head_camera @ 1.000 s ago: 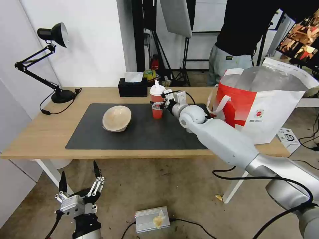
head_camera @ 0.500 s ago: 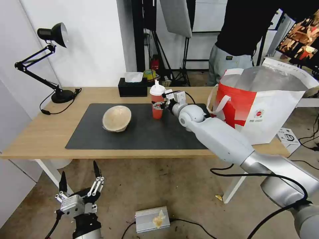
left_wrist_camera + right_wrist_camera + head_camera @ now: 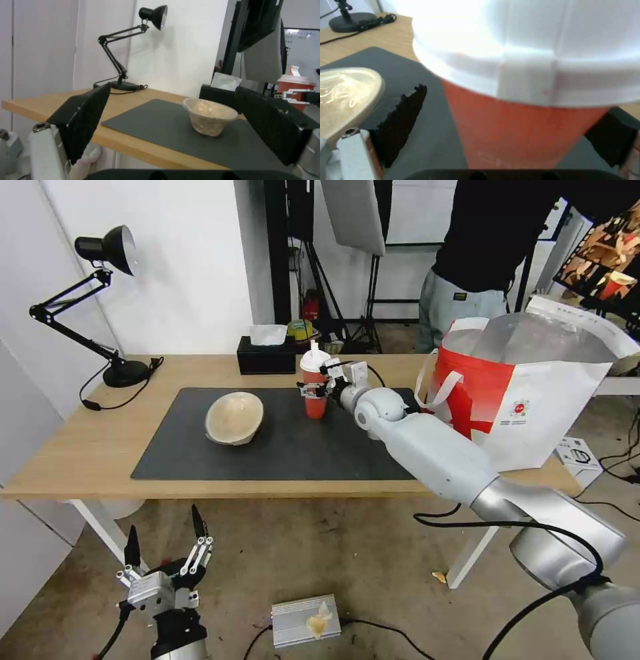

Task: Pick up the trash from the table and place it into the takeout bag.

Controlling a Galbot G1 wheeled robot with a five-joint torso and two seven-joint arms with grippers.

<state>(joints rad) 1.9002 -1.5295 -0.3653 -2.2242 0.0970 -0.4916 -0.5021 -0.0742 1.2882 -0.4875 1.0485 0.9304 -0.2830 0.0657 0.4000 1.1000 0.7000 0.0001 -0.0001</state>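
the long light-wood table (image 3: 80,447) carried a dark grey mat (image 3: 280,447), with the white and red takeout bag (image 3: 533,400) standing open at its right end, silver lining showing. the robot's right arm stretched across the mat, and the right gripper (image 3: 312,390) sat around the tall red drink cup (image 3: 315,383), its black pads (image 3: 403,120) either side of the cup body with a gap visible on one side, not yet clamped. the cup stood upright on the mat near the black tissue box (image 3: 267,357). the beige pulp bowl (image 3: 233,418) lay tilted on the mat, well left of the cup. the left gripper (image 3: 165,560) hung in front of the table edge, fingers spread apart, empty. a black desk lamp (image 3: 100,300) stood at the far left corner.
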